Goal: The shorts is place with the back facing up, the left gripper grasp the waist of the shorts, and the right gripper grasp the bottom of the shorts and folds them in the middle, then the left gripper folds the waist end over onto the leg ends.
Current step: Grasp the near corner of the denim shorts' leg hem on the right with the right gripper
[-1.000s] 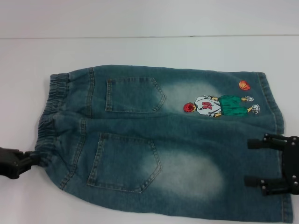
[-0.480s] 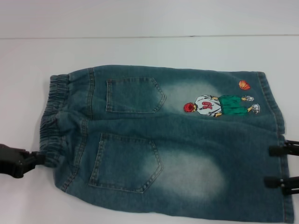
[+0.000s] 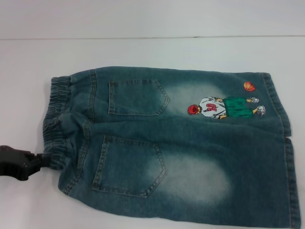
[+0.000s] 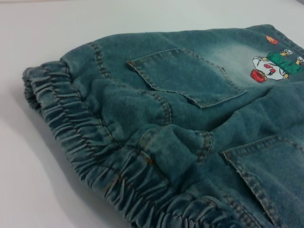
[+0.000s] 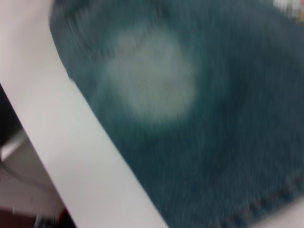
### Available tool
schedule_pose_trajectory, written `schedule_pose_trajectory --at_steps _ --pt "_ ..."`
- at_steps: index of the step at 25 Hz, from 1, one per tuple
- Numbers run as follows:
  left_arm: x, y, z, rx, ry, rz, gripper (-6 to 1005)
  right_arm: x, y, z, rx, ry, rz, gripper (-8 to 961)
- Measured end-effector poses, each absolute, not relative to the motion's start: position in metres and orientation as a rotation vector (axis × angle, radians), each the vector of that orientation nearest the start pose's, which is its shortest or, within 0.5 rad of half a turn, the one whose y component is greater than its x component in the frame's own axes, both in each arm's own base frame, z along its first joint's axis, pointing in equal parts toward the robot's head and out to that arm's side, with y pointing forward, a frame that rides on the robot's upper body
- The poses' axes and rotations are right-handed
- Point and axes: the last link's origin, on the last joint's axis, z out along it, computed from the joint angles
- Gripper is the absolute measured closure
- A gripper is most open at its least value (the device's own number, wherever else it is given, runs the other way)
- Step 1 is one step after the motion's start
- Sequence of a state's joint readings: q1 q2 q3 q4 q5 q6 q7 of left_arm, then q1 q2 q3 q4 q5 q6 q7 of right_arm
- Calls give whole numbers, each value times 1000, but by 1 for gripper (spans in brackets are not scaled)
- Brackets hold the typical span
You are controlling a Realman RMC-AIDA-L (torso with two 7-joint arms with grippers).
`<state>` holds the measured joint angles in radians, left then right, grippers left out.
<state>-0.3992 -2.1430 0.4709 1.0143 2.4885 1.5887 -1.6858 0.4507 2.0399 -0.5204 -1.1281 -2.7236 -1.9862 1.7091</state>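
The blue denim shorts [image 3: 176, 143] lie flat on the white table with both back pockets up. The elastic waist [image 3: 55, 119] is at the left and the leg ends [image 3: 286, 157] at the right. My left gripper [image 3: 40, 161] sits at the near corner of the waist, its tip gripping the bunched elastic. The left wrist view looks closely along the gathered waist [image 4: 95, 142] and a back pocket [image 4: 185, 76]. My right gripper is out of the head view. Its wrist view is blurred and shows the shorts [image 5: 199, 118] from above the near leg.
A cartoon basketball-player print [image 3: 224, 108] marks the far leg. White table [image 3: 152, 52] surrounds the shorts. Its front edge [image 5: 71, 133] runs close to the near leg, with darker floor beyond it.
My right gripper has drawn back off the leg ends and left the head view to the right. My left gripper has shifted slightly right and closed on the near waist corner.
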Motion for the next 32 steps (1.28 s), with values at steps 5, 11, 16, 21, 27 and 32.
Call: schedule_pose_trajectory --at_steps 5,11,16,21,27,32 --pt "-339 287 43 -2508 -1098 -160 939 324 261 84 -2821 1230 -470 9" --pt "-340 288 41 -2497 -1100 -160 940 319 262 74 -2858 1240 -536 9" --pt "-340 288 41 -2492 -1103 -168 939 318 262 67 -2890 1234 -522 8" --pt "-339 288 41 -2491 -1099 -173 940 316 262 61 -2928 1223 -494 8" --pt "-338 290 42 -2492 -1091 -171 941 313 266 58 -2950 1210 -481 9" --pt "-339 291 42 -2486 -1089 -166 940 310 268 56 -2958 1207 -506 9"
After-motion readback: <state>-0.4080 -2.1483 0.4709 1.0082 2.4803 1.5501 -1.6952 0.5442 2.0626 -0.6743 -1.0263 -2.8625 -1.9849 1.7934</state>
